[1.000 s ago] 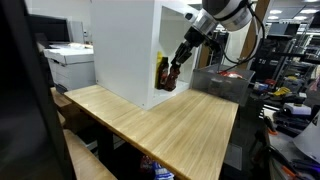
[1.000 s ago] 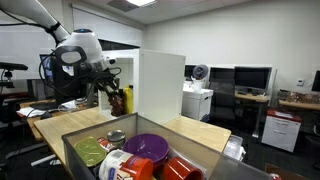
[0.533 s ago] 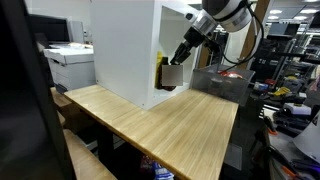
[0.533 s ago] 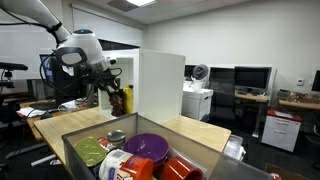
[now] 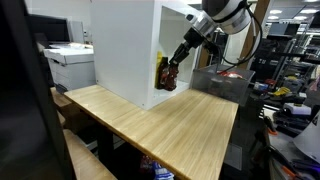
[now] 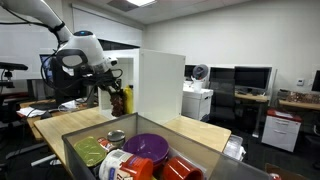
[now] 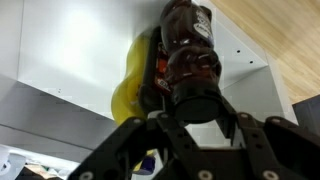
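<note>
A dark brown bottle [image 7: 188,50] with a black cap stands in the open white cabinet [image 5: 120,50], right beside a yellow bottle [image 7: 130,85]. My gripper [image 7: 197,110] is shut on the dark bottle's capped top, one finger on each side. In both exterior views the arm reaches down at a slant into the cabinet's open side, with the gripper [image 5: 178,62] [image 6: 110,88] over the dark bottle [image 5: 170,77] [image 6: 116,101]. The yellow bottle [image 5: 161,68] is behind it, partly hidden.
The cabinet [image 6: 160,85] sits on a wooden table [image 5: 160,130]. A clear bin [image 6: 75,150] in the foreground holds plates, bowls and cans. Office desks, monitors and a printer stand around the table.
</note>
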`<state>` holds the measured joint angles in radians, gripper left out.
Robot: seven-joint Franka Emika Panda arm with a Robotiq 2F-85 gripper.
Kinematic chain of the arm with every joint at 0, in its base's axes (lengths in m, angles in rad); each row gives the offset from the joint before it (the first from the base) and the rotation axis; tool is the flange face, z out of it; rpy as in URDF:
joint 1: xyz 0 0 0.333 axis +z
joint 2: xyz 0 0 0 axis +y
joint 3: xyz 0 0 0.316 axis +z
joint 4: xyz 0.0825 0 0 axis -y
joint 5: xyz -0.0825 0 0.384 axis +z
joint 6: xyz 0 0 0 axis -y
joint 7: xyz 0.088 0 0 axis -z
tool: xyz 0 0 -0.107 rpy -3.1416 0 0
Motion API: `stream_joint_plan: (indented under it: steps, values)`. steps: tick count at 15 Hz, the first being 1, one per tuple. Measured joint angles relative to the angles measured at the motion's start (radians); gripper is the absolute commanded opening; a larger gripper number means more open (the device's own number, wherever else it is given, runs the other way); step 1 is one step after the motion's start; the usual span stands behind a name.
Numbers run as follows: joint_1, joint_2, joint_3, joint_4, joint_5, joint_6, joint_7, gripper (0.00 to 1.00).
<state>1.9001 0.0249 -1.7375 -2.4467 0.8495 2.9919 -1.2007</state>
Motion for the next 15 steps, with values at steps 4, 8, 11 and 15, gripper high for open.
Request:
stream_joint_plan:
  steps: [4, 8, 11, 15]
  values:
    - [0.002, -0.061, 0.000, 0.001, 0.000, 0.052, 0.000, 0.20]
    - [-0.129, -0.116, 0.122, -0.013, -0.091, 0.087, 0.063, 0.20]
    - [-0.125, -0.146, 0.112, -0.013, -0.091, 0.100, 0.063, 0.20]
    - [-0.112, -0.180, 0.093, -0.009, -0.091, 0.114, 0.063, 0.52]
